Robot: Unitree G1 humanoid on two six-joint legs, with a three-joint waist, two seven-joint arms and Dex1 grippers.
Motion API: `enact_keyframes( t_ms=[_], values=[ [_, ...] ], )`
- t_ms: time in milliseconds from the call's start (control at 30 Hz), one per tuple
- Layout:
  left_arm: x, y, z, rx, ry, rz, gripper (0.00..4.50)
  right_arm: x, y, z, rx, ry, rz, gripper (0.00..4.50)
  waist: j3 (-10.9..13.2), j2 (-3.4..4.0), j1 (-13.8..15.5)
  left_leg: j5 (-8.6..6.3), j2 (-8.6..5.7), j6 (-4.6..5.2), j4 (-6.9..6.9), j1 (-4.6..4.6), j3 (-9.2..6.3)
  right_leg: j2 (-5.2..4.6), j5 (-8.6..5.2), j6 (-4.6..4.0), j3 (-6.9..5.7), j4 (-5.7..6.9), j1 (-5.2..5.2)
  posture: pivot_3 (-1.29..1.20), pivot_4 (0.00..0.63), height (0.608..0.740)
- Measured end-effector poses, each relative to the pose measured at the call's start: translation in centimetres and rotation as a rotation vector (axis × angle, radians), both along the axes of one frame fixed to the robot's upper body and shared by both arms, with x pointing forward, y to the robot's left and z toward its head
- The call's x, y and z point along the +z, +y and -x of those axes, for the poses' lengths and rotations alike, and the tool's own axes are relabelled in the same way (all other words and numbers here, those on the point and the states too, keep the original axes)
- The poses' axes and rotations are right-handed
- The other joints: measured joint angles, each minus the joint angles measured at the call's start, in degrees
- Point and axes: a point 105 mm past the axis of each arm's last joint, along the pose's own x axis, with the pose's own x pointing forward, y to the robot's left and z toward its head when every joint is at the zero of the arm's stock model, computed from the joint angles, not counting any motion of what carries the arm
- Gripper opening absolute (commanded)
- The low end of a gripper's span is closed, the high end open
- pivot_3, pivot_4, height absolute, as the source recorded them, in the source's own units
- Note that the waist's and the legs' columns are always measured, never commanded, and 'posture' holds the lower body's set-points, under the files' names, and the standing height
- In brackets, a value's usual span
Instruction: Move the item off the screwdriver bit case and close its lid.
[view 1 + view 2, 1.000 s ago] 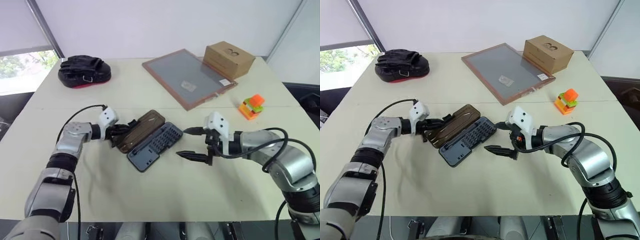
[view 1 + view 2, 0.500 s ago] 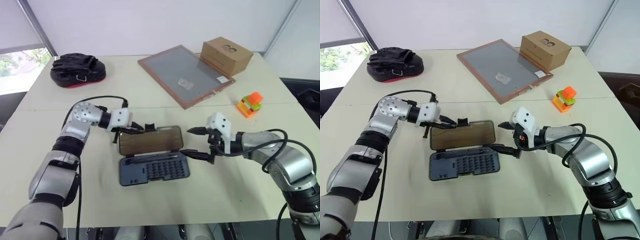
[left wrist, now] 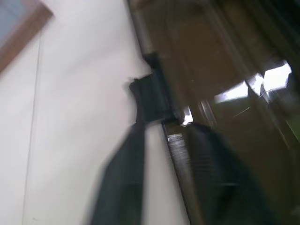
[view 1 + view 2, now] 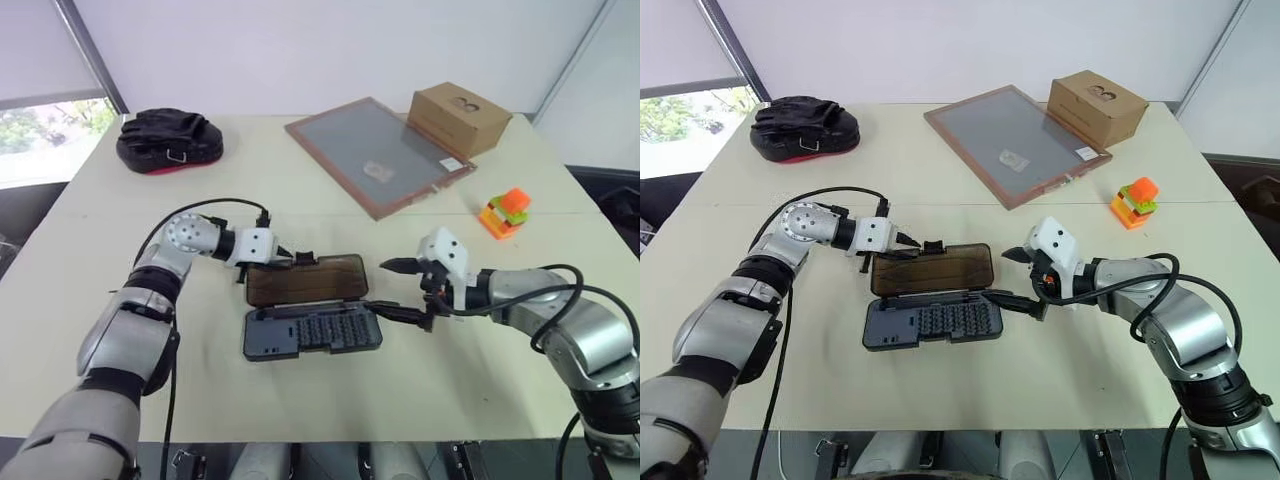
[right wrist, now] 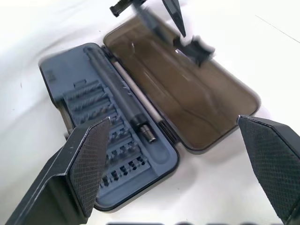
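While the flat dark grey-blue hinged screwdriver bit case (image 4: 930,320) lies open on the table, its brown translucent lid (image 4: 932,269) flat behind the tray, the left gripper (image 4: 912,243) straddles the latch edge, fingers apart, gripping nothing. The right gripper (image 4: 1015,277) gapes beside it. A clumsy flip could skid the case. The orange-and-green block toy (image 4: 1135,202) sits well apart.
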Motion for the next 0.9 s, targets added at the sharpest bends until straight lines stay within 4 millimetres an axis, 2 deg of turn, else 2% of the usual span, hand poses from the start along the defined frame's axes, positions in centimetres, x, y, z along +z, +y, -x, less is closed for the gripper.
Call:
enact_keyframes(
  t_ms=[67,233,300,367,433,500,533,567,633,667,733,900],
  values=[
    [0.5,-0.1,-0.4,0.018,-0.048,0.022,3.93,0.0,0.0,0.0,0.000,0.000,0.002,4.50,0.00,0.01,0.02,0.00,0.00,0.00,-0.01,-0.01,0.00,0.00,0.00,0.00,0.00,0.01,-0.02,0.00,0.150,0.740],
    [1.2,-0.2,-1.0,0.059,-0.110,0.080,3.93,0.3,0.1,-0.1,0.009,-0.007,0.001,4.50,0.00,0.00,0.08,0.00,-0.01,0.00,-0.01,-0.07,0.01,-0.01,0.00,0.00,0.00,-0.01,-0.04,0.00,0.150,0.740],
    [2.3,-0.3,-1.4,0.097,-0.098,0.167,3.93,0.4,0.1,-0.1,0.012,-0.009,0.001,4.50,0.01,-0.01,0.08,0.00,-0.01,0.00,0.00,-0.13,0.00,-0.01,0.00,0.00,0.00,-0.01,-0.11,0.00,0.150,0.740],
    [4.7,-0.4,-2.0,0.135,-0.064,0.289,3.93,0.4,0.0,-0.2,0.012,-0.007,-0.001,4.50,0.05,-0.07,0.05,0.00,-0.01,0.00,0.02,-0.26,-0.02,-0.01,0.01,0.00,-0.01,0.01,-0.22,0.00,0.150,0.740],
    [8.6,-0.2,-2.2,0.158,-0.014,0.462,3.93,0.7,0.2,-0.4,0.015,-0.009,-0.018,4.50,0.07,-0.10,-0.23,0.00,-0.01,0.00,0.02,-0.32,-0.02,-0.01,0.01,0.00,0.00,0.03,-0.30,0.00,0.150,0.740],
    [12.0,0.2,-0.8,0.120,0.024,0.565,3.93,1.2,0.3,-0.8,0.014,-0.015,-0.045,4.50,0.03,-0.02,-1.26,-0.01,0.00,0.01,0.00,-0.31,-0.01,-0.01,0.00,0.00,0.05,0.00,-0.31,0.00,0.150,0.740],
    [12.6,0.6,0.3,0.104,0.055,0.584,3.93,1.4,0.3,-1.0,0.012,-0.017,-0.052,4.50,-0.02,0.06,-1.81,-0.02,0.01,0.03,-0.06,-0.27,0.04,0.00,0.00,0.00,0.12,0.00,-0.32,0.00,0.150,0.740],
    [12.3,0.9,1.9,0.093,0.117,0.580,3.93,1.5,0.1,-1.2,0.005,-0.018,-0.056,4.50,-0.08,0.18,-2.41,-0.02,0.03,0.02,-0.12,-0.22,0.10,0.01,-0.01,0.00,0.21,0.02,-0.32,0.00,0.150,0.740],
    [9.9,1.4,4.0,0.117,0.239,0.548,3.93,1.4,-0.3,-1.6,-0.007,-0.006,-0.058,4.50,-0.08,0.21,-2.93,-0.02,0.03,0.01,-0.15,-0.22,0.10,0.02,-0.01,-0.01,0.23,-0.05,-0.35,0.00,0.150,0.740],
    [8.5,1.5,4.6,0.143,0.295,0.534,3.93,1.3,-0.3,-1.7,-0.008,0.000,-0.059,4.50,-0.05,0.19,-2.85,-0.02,0.03,0.02,-0.13,-0.23,0.09,0.02,-0.01,-0.01,0.23,-0.05,-0.36,0.00,0.150,0.740],
    [6.8,1.7,5.2,0.194,0.350,0.530,3.93,1.0,-0.1,-1.8,0.002,0.009,-0.061,4.50,0.00,0.11,-2.61,0.00,0.03,-0.01,-0.09,-0.23,0.07,0.02,0.01,-0.03,0.21,0.03,-0.36,0.00,0.150,0.740],
    [6.7,3.0,6.6,0.271,0.370,0.520,3.93,1.6,0.5,-2.6,0.020,-0.027,-0.069,4.50,0.01,0.12,-1.50,0.02,0.03,-0.08,-0.08,-0.22,0.05,0.02,0.08,-0.13,0.19,0.05,-0.37,0.00,0.150,0.740]
  ],
)
